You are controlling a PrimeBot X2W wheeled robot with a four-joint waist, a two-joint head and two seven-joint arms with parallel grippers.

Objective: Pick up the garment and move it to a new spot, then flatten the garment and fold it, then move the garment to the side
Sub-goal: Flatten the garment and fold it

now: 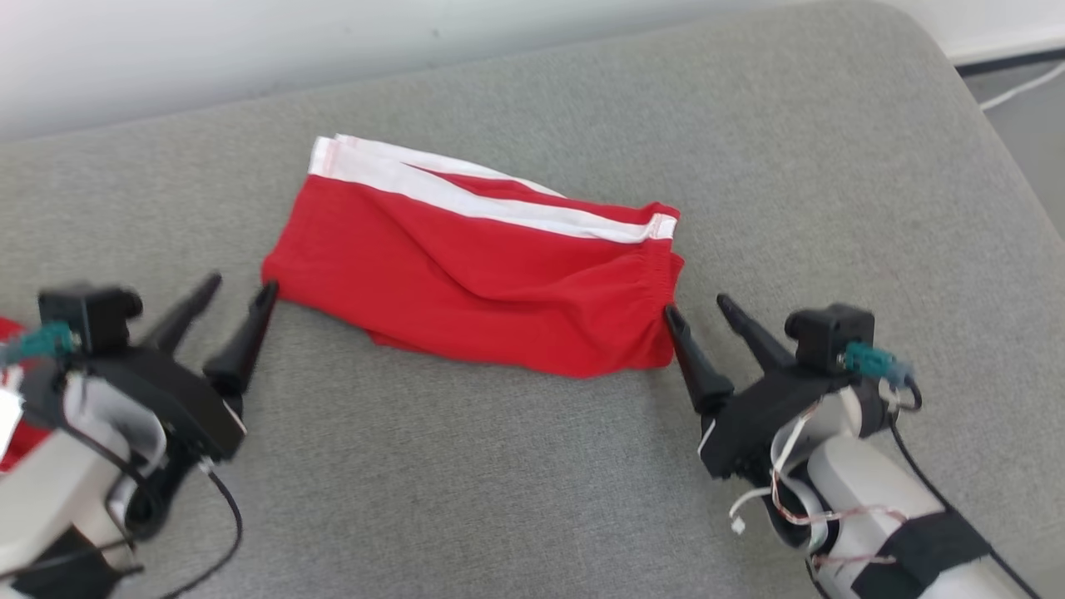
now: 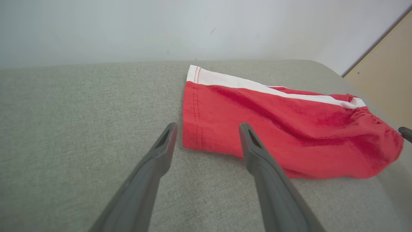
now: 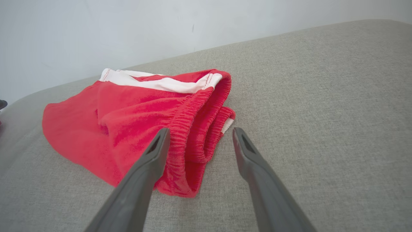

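The garment (image 1: 474, 274) is a pair of red shorts with white side stripes, folded into a rough rectangle in the middle of the grey cushion. My left gripper (image 1: 243, 283) stands open at its left hem corner, one fingertip close to the cloth but not touching it. In the left wrist view the garment (image 2: 283, 129) lies just beyond and to the right of the fingers (image 2: 157, 154), with nothing between them. My right gripper (image 1: 697, 306) is open at the elastic waistband end. The right wrist view shows that bunched waistband (image 3: 193, 129) at the left finger (image 3: 151, 161) of this gripper.
The grey upholstered surface (image 1: 532, 466) spreads wide before and beside the shorts. A pale wall (image 1: 166, 50) runs along its far edge. Something red and white (image 1: 12, 391) peeks in at the left border. Floor and a cable (image 1: 1019, 87) lie past the right edge.
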